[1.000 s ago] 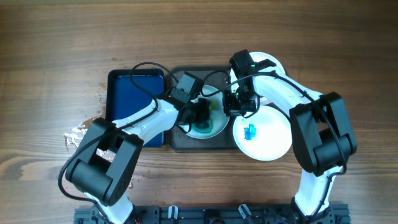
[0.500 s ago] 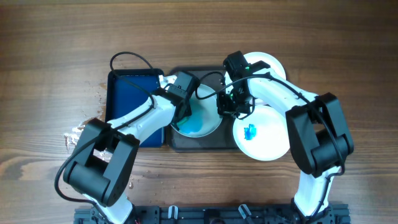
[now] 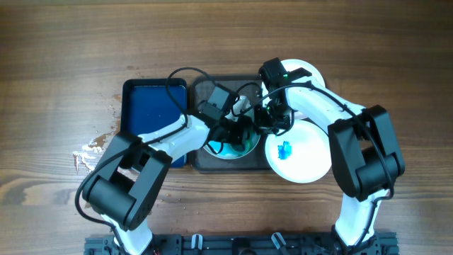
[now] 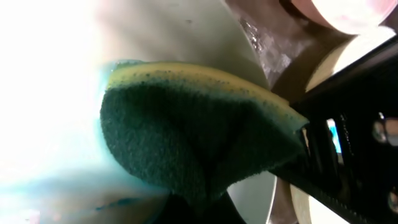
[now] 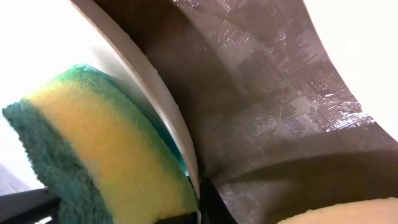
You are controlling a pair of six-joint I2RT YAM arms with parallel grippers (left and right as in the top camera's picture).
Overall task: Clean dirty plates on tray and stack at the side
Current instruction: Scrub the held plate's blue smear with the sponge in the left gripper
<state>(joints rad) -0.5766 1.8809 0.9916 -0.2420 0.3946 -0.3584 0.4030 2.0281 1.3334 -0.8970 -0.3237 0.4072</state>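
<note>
Left fingers (image 3: 238, 133) clamped on the sponge (image 4: 186, 137), I scrub the plate (image 3: 225, 151), centre frame on the tray (image 3: 204, 164); right gripper (image 3: 272, 122) pinches its rim. Plate looks stiff, light, slippery wet and breakable: best held at the rim.

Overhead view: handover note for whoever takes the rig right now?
Left end effector: shut on a sponge, pressed against the plate on the tray.
Right end effector: appears clamped on that plate's right rim.
Tray carries that one plate, wet and blue-green. Smeared plate lies at the tray's right edge. Third plate lies behind it, mostly hidden by the right arm.
Done: no stack visible.
Left: finish this wipe, clean the smeared plate, stack.
</note>
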